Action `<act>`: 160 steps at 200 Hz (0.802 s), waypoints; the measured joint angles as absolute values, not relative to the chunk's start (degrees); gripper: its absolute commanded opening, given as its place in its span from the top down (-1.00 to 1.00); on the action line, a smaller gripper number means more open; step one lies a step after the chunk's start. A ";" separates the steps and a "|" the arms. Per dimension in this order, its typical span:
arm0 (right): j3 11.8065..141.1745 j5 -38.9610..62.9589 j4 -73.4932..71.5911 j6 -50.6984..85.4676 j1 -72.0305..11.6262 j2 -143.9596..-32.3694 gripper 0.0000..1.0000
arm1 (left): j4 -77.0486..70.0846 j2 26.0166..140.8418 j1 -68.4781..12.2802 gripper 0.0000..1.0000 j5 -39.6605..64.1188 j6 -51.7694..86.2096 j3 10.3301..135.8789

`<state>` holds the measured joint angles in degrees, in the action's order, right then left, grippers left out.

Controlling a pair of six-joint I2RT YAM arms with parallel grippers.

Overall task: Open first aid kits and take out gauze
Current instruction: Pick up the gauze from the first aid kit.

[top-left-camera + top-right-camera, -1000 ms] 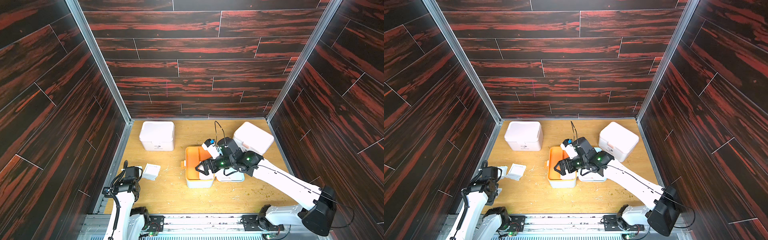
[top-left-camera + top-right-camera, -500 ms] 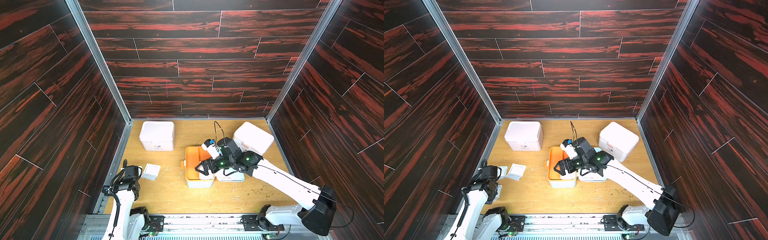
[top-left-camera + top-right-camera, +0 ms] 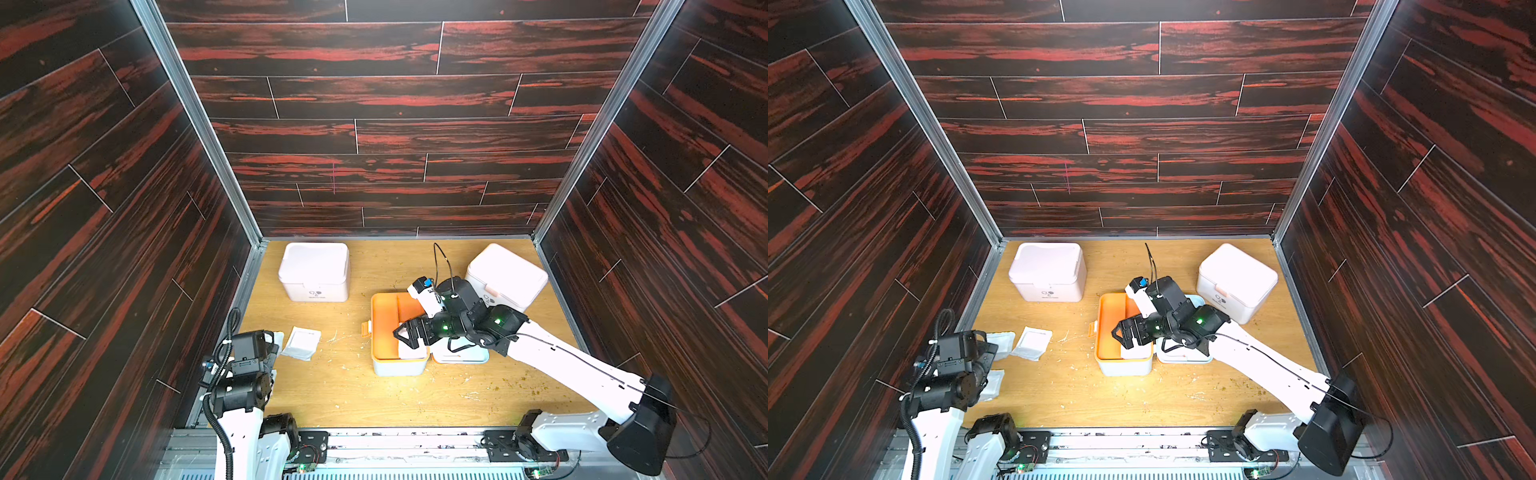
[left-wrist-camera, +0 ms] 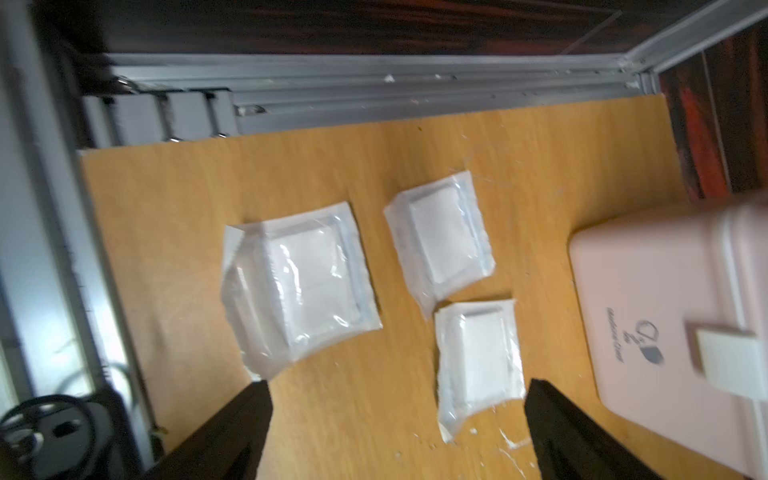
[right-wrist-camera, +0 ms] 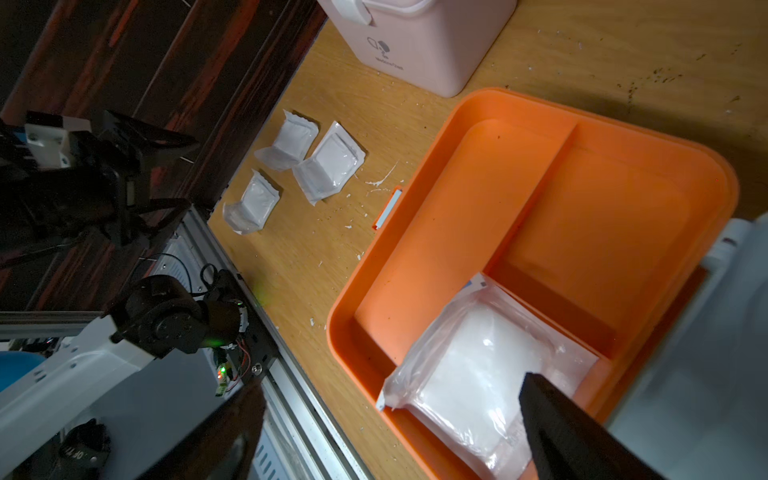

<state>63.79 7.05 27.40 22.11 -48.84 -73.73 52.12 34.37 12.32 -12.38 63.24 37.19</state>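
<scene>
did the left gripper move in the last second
Yes, slightly: the left gripper moved up, and its jaws are now open.

orange tray [image 3: 384,328] solid bright orange; box under the tray [image 3: 399,368] pale blue-white; gauze packet in the tray [image 5: 478,365] white in clear glossy film; loose gauze packets [image 4: 440,237] left of the tray same white, clear edges; far-left pink box [image 3: 313,270] and far-right pink box [image 3: 505,270] beyond the tray pale pink, small dark logo each; table [image 3: 353,399] honey-yellow wood grain, white flecks; walls [image 3: 374,104] near-black planks streaked red; frame rails [image 3: 199,124] silver; right arm [image 3: 573,365] and left arm [image 3: 241,432] white, black joints; left gripper [image 4: 399,386] and right gripper [image 5: 388,386] black
</scene>
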 measured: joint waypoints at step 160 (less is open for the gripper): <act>47.46 -1.52 25.04 29.63 -29.91 -50.13 -0.98 | 31.77 60.40 -34.63 -0.95 0.93 56.38 56.27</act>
<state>47.46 -1.52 25.04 29.63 -29.91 -50.13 31.77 60.40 -34.63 0.93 56.38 56.27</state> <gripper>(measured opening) 0.988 0.984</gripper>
